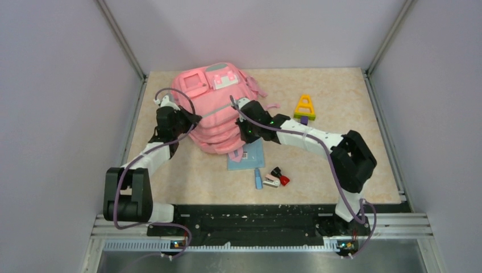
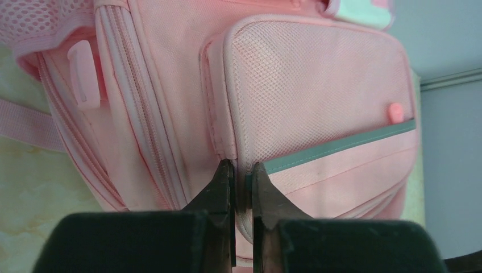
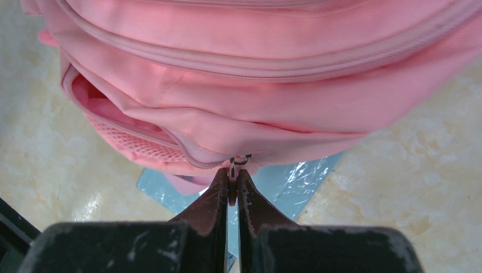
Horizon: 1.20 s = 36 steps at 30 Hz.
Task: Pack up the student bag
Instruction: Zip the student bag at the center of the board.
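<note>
While both arms reached in, the bag (image 1: 213,111) lay toward 12 o'clock on the table (image 1: 352,170), left of centre and front face up. Its long axis ran roughly from 12 to 6 in the overhead view.

Your left gripper (image 2: 241,170) sat on the bag's 9 o'clock side. Its fingers were pressed almost together, pinching the side edge of the front pocket (image 2: 312,85).

Your right gripper (image 3: 233,177) was at the bag's 6 o'clock end, just above the blue packet (image 1: 248,158) that poked out from under it. It was pressed together on the zip pull (image 3: 239,162).

Seen from the right wrist, the open mouth of the compartment lay at about 10 o'clock from the pull, and the zip seam ran across the bag's long axis rather than along it.

Neither arm was nearer, since both were already on the fabric. You probably needed the right arm to travel along that seam while the left anchored the bag.

The yellow toy (image 1: 304,108) at 3 o'clock and the small items (image 1: 270,177) at 5 o'clock lay on your right arm's side.
</note>
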{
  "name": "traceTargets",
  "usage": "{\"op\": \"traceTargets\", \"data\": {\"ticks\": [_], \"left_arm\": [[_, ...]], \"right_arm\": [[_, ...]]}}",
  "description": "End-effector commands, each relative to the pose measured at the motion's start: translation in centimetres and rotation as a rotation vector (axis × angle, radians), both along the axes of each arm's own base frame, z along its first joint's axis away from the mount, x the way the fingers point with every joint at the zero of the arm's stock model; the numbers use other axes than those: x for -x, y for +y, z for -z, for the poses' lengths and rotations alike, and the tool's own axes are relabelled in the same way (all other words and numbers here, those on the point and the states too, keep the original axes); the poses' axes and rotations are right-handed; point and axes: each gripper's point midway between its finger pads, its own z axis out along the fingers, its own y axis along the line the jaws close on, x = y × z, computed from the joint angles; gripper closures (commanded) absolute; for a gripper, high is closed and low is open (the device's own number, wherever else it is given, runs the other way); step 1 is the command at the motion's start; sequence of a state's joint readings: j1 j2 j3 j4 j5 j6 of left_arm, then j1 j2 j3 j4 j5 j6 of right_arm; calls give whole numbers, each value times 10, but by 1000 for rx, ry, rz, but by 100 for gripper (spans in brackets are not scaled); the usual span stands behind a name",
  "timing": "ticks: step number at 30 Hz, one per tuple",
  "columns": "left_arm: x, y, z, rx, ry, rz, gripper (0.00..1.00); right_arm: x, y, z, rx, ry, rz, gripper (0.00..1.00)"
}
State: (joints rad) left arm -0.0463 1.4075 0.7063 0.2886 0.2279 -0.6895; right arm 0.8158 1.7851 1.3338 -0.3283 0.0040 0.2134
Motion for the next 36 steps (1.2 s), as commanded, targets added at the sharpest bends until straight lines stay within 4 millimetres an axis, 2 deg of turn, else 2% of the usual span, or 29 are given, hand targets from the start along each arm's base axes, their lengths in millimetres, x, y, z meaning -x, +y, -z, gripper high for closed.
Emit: {"op": "traceTargets", "data": {"ticks": [1, 3, 6, 10, 15, 19, 23, 27, 30, 36], "left_arm": [[6, -29, -86, 133, -227, 103, 100], [11, -28, -101, 136, -260, 100, 100], [15, -27, -111, 133, -280, 98, 100], [16, -24, -120, 140, -300, 80, 100], [11, -19, -131, 148, -331, 43, 100], [6, -11, -139, 142, -352, -4, 100], [-1, 4, -136, 110, -357, -86, 100], [-3, 7, -136, 141, -369, -112, 100], [-2, 5, -134, 174, -364, -109, 100], [2, 4, -134, 197, -362, -111, 100]], "right_arm": [[25, 45, -8, 44, 16, -76, 100], [27, 54, -3, 97, 14, -81, 100], [33, 71, 2, 82, 53, -121, 100], [52, 102, -3, -21, 103, -203, 100], [82, 121, -7, -78, 138, -304, 100], [106, 125, -6, -112, 186, -389, 100], [122, 112, 0, -90, 216, -409, 100], [124, 105, 1, -98, 208, -382, 100], [119, 118, 0, -134, 206, -377, 100], [101, 156, -11, -189, 111, -404, 100]]}}
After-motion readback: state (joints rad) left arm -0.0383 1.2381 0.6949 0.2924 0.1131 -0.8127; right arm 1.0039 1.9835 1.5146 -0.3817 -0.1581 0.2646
